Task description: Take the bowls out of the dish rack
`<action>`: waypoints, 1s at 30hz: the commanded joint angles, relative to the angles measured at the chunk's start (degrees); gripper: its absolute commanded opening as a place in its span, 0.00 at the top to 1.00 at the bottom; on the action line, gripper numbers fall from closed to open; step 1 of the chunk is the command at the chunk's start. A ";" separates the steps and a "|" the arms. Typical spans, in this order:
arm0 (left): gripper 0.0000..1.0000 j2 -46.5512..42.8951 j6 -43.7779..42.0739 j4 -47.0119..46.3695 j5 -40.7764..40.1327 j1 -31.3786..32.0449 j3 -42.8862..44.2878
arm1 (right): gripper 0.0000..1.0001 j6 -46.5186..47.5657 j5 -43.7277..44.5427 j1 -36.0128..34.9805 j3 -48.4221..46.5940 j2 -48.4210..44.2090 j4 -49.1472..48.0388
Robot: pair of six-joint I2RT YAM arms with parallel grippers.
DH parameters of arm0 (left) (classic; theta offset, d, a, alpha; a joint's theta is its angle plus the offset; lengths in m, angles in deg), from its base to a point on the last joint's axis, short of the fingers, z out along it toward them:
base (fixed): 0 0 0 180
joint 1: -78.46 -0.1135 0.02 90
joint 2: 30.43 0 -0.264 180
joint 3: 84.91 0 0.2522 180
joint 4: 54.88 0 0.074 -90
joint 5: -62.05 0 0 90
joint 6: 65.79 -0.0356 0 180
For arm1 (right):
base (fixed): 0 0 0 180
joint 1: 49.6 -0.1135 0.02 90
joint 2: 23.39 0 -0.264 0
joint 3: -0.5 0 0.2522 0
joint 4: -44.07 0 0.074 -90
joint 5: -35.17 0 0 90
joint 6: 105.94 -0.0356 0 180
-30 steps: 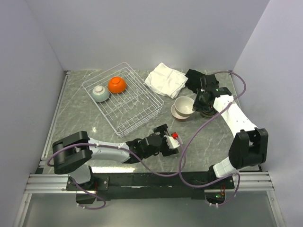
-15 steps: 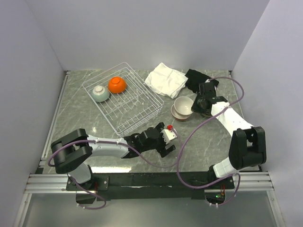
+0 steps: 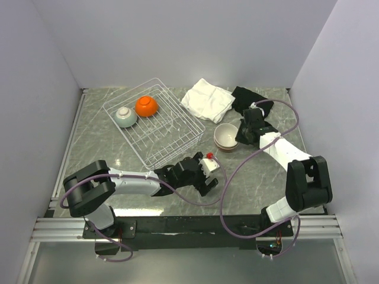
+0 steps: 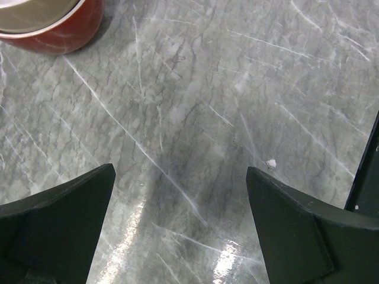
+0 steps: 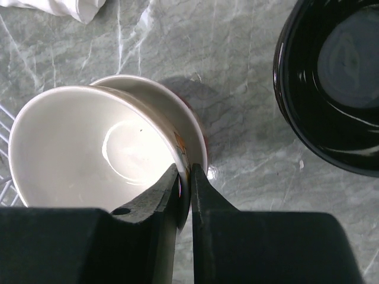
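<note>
Top external view: the dish rack (image 3: 169, 139) sits on the far left part of the grey marbled surface (image 3: 106, 157). A pale blue-green bowl (image 3: 125, 116) and an orange bowl (image 3: 146, 106) lie upside down in its far corner, just beside each other. A white cloth (image 3: 207, 99) lies to the right of the rack. The nested bowls (image 3: 227, 137) stand on the surface between the rack and the right tool (image 3: 241, 131), which reaches to their right rim. The left tool (image 3: 207, 174) is low over the surface, near the rack's near corner.

Left wrist view: the left tool's fingers (image 4: 56, 219) are spread wide with only bare surface between them. A red bowl (image 4: 53, 32) shows at the top left edge, well apart from them.

Right wrist view: the right tool's fingers (image 5: 204, 198) are pinched on the rim of the nested bowls, a cream-lined bowl tilted inside the red one. Which of the two rims they clamp I cannot tell. A dark bowl (image 5: 331, 77) stands just beside the nest, at the upper right.
</note>
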 commanded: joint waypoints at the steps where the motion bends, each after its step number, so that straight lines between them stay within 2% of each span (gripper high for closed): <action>1: 0.01 -0.34 2.27 -0.19 0.99 -0.41 0.75 | 0.82 0.64 1.94 -0.87 0.42 0.38 -6.44; 8: 0.01 -0.16 2.80 0.34 0.99 -1.12 0.83 | 0.71 0.38 4.84 -1.22 1.04 0.03 -5.74; 12: 0.01 0.18 2.98 0.60 0.99 -1.38 1.09 | 0.61 0.55 5.37 -1.22 0.60 -0.50 -4.78; 16: 0.01 0.28 2.80 0.95 0.99 -1.56 1.53 | 0.57 0.38 5.80 -1.31 -0.72 -1.03 -2.67; 20: 0.01 0.28 2.89 1.48 0.99 -1.91 1.80 | 0.58 -0.33 6.95 -1.31 -2.04 -3.48 1.19; 30: 0.01 0.01 3.33 1.57 1.96 -3.14 2.15 | 0.78 -0.42 3.00 -1.04 -3.09 -2.44 2.26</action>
